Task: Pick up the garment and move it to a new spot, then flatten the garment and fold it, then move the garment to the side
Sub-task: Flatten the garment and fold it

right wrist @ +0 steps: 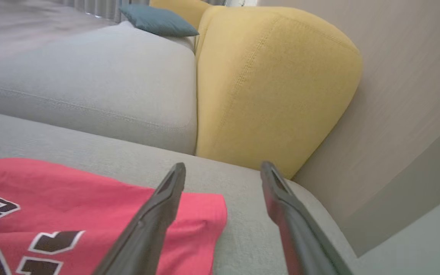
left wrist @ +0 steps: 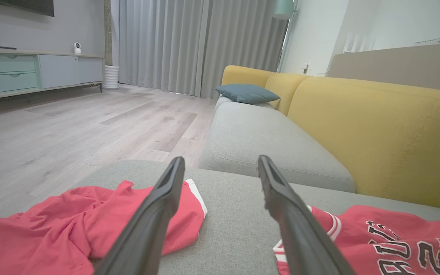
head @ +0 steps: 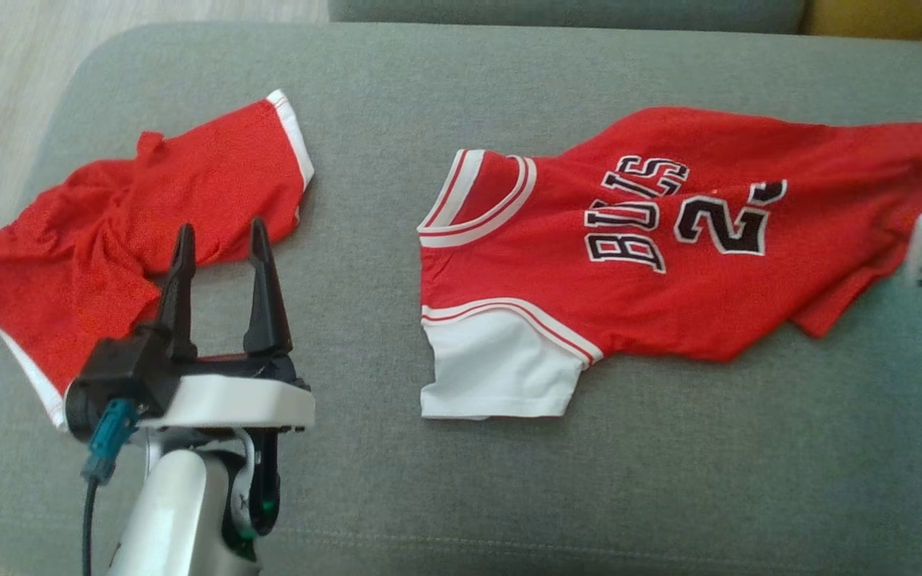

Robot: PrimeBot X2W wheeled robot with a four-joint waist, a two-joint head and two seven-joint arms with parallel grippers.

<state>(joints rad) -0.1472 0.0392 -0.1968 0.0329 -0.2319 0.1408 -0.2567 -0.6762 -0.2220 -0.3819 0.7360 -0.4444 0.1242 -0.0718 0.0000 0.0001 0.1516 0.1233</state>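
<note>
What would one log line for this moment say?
left gripper: open, near red shorts | right gripper: open, at hem corner of red jersey | garments: lying apart on grey cushion

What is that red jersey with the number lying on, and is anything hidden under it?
The red jersey lies spread on the grey seat cushion, which shows bare around its edges. The cloth covers the patch right beneath it, so whether anything else lies under there cannot be seen.
</note>
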